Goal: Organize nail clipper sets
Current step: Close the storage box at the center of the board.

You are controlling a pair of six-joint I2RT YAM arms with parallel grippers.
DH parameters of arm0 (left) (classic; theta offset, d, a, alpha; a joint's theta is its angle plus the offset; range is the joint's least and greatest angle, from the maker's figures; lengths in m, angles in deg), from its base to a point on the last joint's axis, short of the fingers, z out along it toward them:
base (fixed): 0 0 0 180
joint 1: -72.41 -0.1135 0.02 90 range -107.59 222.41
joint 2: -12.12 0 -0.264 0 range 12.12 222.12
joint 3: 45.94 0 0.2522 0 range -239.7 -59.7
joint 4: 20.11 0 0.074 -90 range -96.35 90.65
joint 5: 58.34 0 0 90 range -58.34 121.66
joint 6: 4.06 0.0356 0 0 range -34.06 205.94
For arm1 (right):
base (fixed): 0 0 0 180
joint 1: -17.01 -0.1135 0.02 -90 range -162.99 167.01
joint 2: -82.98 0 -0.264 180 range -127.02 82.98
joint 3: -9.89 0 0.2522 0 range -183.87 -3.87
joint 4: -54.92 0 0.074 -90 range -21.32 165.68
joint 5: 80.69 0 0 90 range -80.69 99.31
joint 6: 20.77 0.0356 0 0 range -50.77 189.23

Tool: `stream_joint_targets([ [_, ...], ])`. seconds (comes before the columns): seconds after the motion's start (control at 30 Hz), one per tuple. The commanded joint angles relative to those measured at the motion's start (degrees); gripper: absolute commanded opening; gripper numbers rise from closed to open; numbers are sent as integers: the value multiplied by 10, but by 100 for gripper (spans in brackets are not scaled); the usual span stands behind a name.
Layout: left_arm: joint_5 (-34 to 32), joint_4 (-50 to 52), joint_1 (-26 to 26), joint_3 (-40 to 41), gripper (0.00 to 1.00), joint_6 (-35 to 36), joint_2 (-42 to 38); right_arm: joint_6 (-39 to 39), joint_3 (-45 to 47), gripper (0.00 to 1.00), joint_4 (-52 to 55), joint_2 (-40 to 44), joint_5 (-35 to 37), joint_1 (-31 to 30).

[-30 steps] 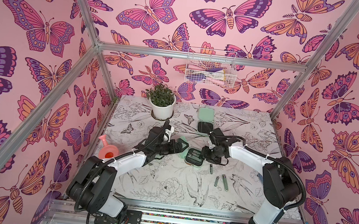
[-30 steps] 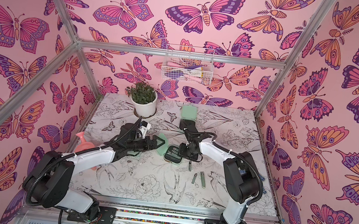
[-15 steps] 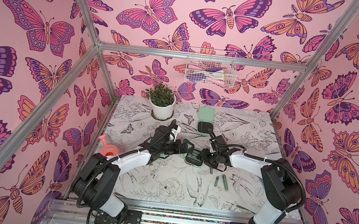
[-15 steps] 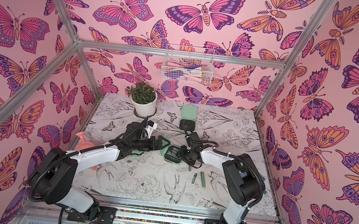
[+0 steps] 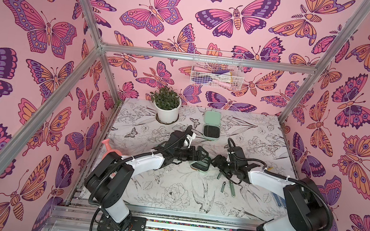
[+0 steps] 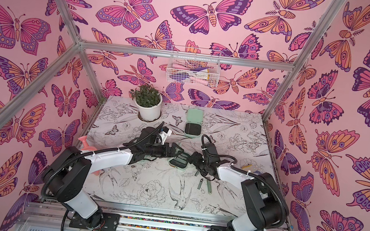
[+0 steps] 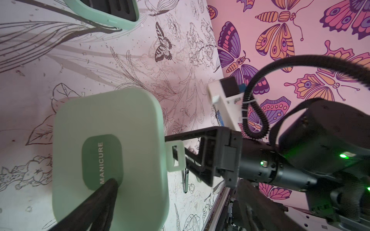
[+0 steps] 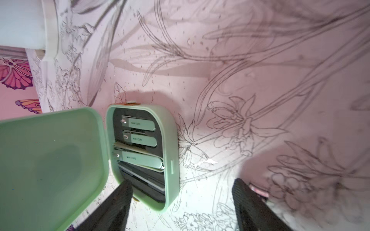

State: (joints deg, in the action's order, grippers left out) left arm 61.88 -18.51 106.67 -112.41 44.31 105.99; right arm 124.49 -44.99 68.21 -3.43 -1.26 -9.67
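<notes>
**Mint case stands half open between your two grippers**

Your left gripper (image 5: pixel 203 156) has its jaws spread wide. In the left wrist view, one dark fingertip (image 7: pixel 106 192) rests on the rounded darker-green label (image 7: pixel 102 162) reading MANICURE, on the smooth outer face of the lid (image 7: pixel 110 116). That lid belongs to the rounded-square mint-green plastic case (image 8: pixel 170 144), which sits between both grippers with the lid raised on its hinge.

Your right gripper (image 8: pixel 184 202) is also spread apart and holds nothing, with one finger just beside the case's edge. Inside the case, a black slotted insert (image 8: pixel 118 114) holds three flat grey-green metal clippers (image 8: pixel 140 125), each with small lettering.

Three slim loose clippers (image 5: pixel 223 186) lie on the line-drawn floral table cover (image 5: pixel 169 191), near the right gripper's wrist. A second open mint case (image 5: pixel 211 127) lies beyond the left gripper.
</notes>
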Motion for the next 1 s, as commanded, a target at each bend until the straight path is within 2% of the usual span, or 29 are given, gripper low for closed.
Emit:
stream_joint_targets([
  [0.0,6,-8,7,-18,95,-3,21,-27,-2,84,11,54,1,19],
  [0.13,11,-8,15,-34,95,-9,55,-59,-26,85,59,92,-9,33],
  [0.27,-5,-8,24,-44,95,-14,91,-59,-37,82,88,97,-14,37],
  [0.33,-18,-8,26,-47,95,-14,107,-57,-39,77,93,88,-20,37],
  [0.47,-43,10,27,-55,94,-26,141,-54,-39,57,88,55,-39,37],
  [0.6,-84,65,31,-61,93,-19,151,-44,-41,47,60,8,-70,36],
  [0.8,-149,166,34,-77,94,23,112,-39,-50,44,34,-50,-86,29],
  [0.97,-217,308,35,-154,98,85,74,-47,-59,44,47,-54,-83,29],
])
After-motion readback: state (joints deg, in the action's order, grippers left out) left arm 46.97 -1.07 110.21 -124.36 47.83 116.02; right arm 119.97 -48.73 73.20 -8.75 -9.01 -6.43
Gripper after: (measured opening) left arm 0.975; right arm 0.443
